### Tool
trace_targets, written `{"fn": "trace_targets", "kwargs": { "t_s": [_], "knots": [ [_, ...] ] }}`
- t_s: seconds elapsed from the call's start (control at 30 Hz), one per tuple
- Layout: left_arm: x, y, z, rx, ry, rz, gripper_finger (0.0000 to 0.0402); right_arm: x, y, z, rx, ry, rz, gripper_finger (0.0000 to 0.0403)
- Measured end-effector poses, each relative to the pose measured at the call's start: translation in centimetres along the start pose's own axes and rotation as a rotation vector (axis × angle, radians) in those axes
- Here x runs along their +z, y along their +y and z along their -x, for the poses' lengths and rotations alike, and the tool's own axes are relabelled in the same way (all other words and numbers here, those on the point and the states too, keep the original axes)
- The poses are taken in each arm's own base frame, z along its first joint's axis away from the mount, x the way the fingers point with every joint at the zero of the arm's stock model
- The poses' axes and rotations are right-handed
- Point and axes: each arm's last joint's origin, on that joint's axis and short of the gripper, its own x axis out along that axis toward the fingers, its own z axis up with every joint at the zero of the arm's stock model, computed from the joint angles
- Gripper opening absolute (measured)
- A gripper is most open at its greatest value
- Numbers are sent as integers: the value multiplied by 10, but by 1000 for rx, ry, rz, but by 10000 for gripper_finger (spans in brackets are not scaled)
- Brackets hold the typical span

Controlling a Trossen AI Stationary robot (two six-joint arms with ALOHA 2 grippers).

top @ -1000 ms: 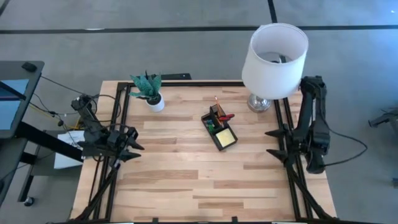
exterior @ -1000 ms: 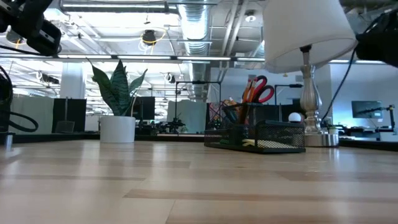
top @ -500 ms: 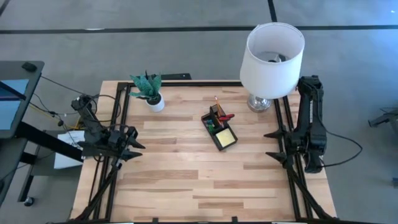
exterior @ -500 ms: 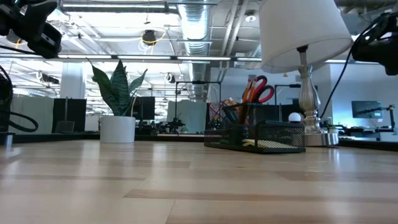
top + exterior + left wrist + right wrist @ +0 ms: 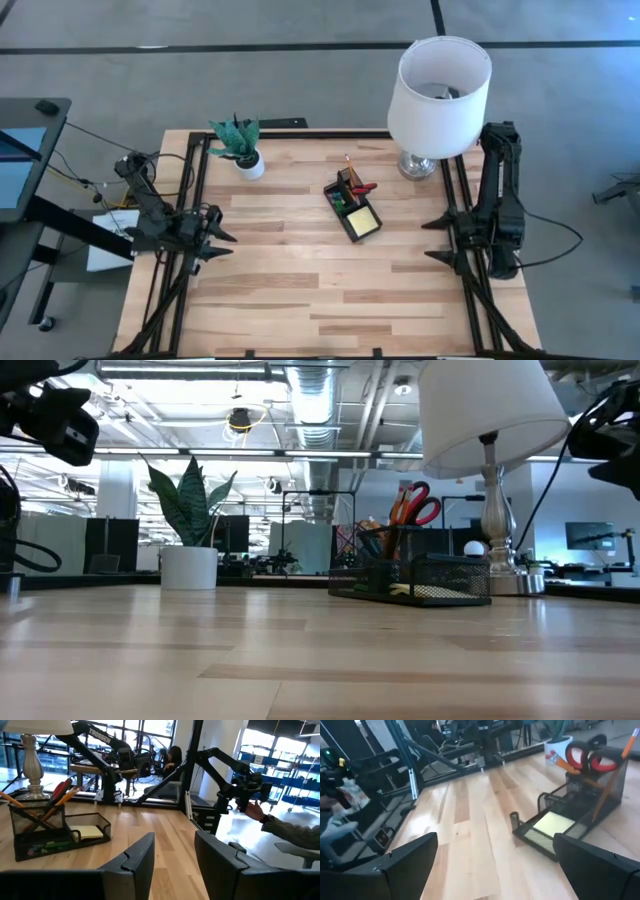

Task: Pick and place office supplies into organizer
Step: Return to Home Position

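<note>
The black mesh organizer stands on the table a little right of centre, on its flat base. Red-handled scissors and orange pencils stand upright in its tall cup. A yellow sticky-note pad lies in its low tray, with something green beside it. My left gripper hovers open at the table's left edge, pointing level toward the organizer, far from it. My right gripper hovers wide open at the right edge, also facing the organizer. Nothing is between either pair of fingers.
A potted plant stands at the far left and a white-shaded lamp at the far right, close to my right arm. Black frame rails run along both side edges. Bare wood lies between the grippers and the organizer. A person's hand shows beyond the table.
My right gripper has sunk a little and shifted slightly toward the table's near edge, staying wide open. My left gripper has tipped down a little in place. The organizer and its contents have not moved.
</note>
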Motion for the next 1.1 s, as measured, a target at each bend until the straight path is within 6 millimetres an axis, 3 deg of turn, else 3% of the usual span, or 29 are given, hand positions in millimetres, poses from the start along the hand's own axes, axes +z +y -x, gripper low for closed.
{"fn": "trace_targets", "kwargs": {
  "t_s": [0.33, 0.83, 1.1],
  "knots": [
    [0, 0, 0, 0, 2, -1, 137, -1, 1, 0, 7, 36, -26, 393],
    [0, 0, 0, 0, 4, -3, 137, -8, 2, 1, 31, 280, -25, 393],
    [0, 0, 0, -1, 4, -3, 137, -9, 2, 1, 33, 303, -25, 393]
  ]
}}
